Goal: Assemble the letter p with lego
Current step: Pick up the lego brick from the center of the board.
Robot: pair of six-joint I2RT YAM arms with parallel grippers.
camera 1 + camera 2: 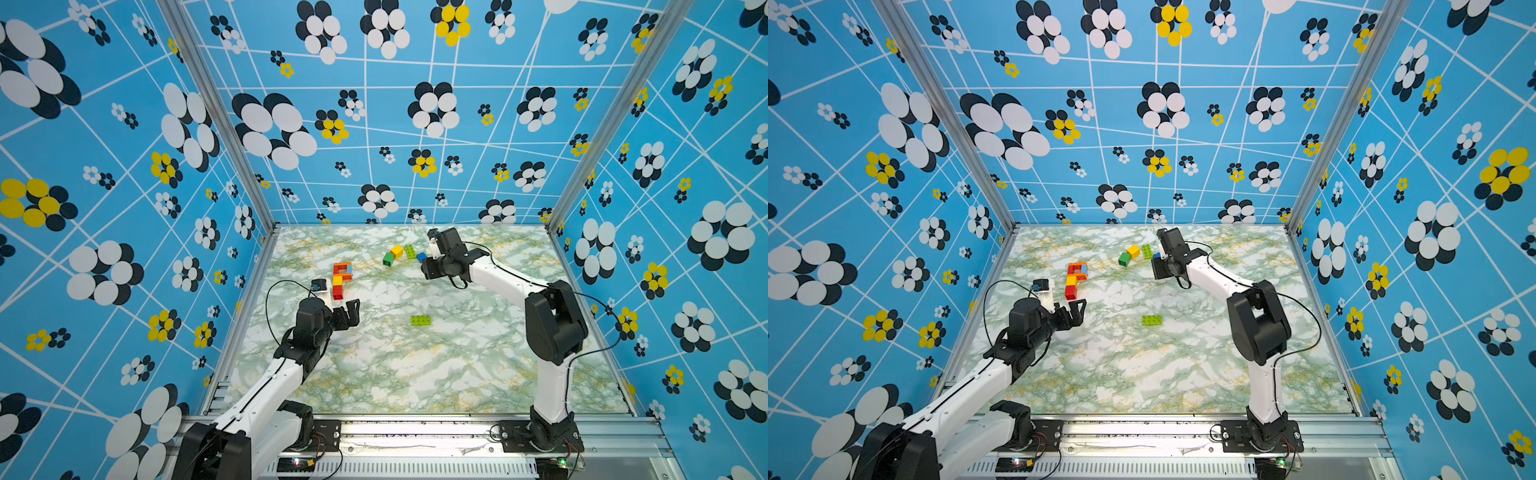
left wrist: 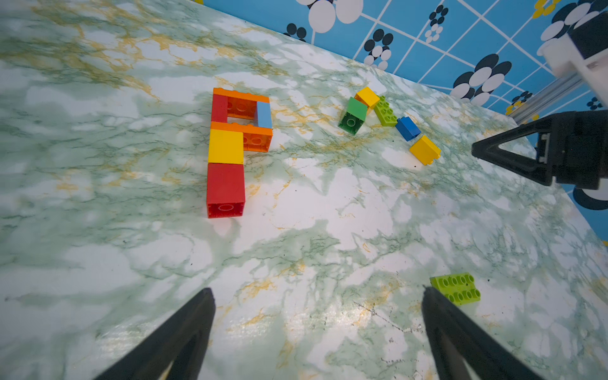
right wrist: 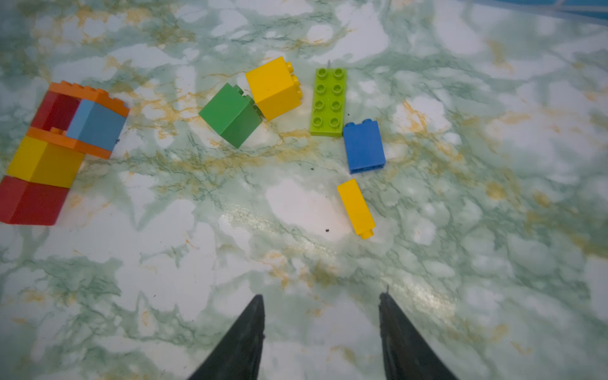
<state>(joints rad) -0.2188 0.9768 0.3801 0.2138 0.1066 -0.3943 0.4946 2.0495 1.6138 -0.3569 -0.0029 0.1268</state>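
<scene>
Marble table, left claw wide, right claw parted, empty, small yellow brick perhaps wrist-views only

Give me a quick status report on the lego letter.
Left gripper open, empty. Right gripper open, empty. Lego P looks formed on table. Spare bricks apart, nothing blocking.

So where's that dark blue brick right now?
In both top views the dark blue brick lies far back on the table, between the lime brick and the right arm's fingers.
</scene>
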